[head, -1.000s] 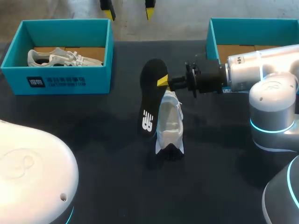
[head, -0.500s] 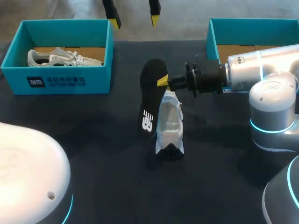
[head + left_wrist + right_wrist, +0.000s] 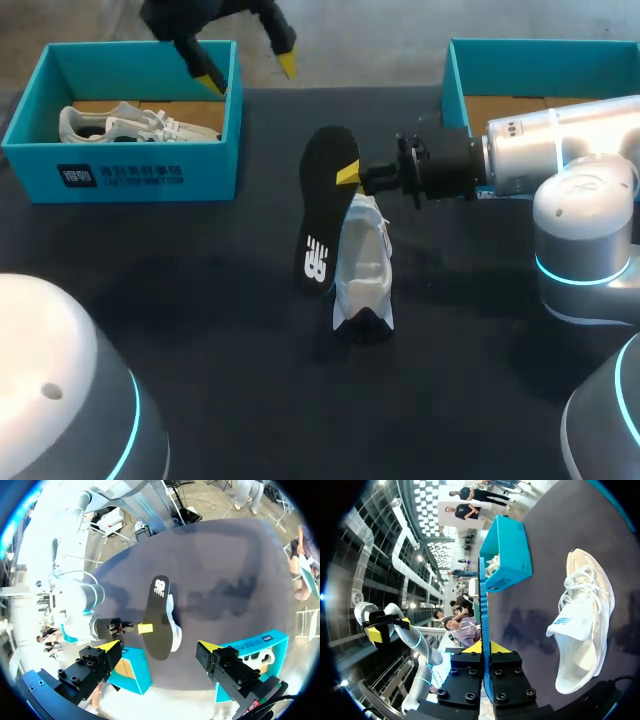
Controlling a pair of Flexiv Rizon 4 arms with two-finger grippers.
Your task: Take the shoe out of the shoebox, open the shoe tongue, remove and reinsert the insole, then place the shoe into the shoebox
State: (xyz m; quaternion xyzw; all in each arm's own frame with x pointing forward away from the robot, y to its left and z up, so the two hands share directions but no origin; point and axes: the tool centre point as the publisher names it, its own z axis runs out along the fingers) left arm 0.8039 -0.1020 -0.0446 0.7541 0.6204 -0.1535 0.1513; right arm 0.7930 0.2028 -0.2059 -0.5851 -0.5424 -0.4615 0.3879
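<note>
- Notes left gripper (image 3: 250, 74) swung from mid far edge of the worktop (image 3: 200, 330) toward the far right corner of the left shoebox (image 3: 120, 175), fingers wide, empty.
- Finds right gripper (image 3: 350, 177) unmoved, clamped on the insole (image 3: 322, 210), held flat just beside the shoe (image 3: 362, 265) at mid-worktop.
- Judges insole out, reinsertion pending; reads the left arm's shift as approach to the left shoebox.

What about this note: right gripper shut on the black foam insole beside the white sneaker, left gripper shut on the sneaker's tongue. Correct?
No. The left gripper is open and empty, clear of the sneaker; the left wrist view shows it. The right gripper is shut on the black foam insole beside the white sneaker.
</note>
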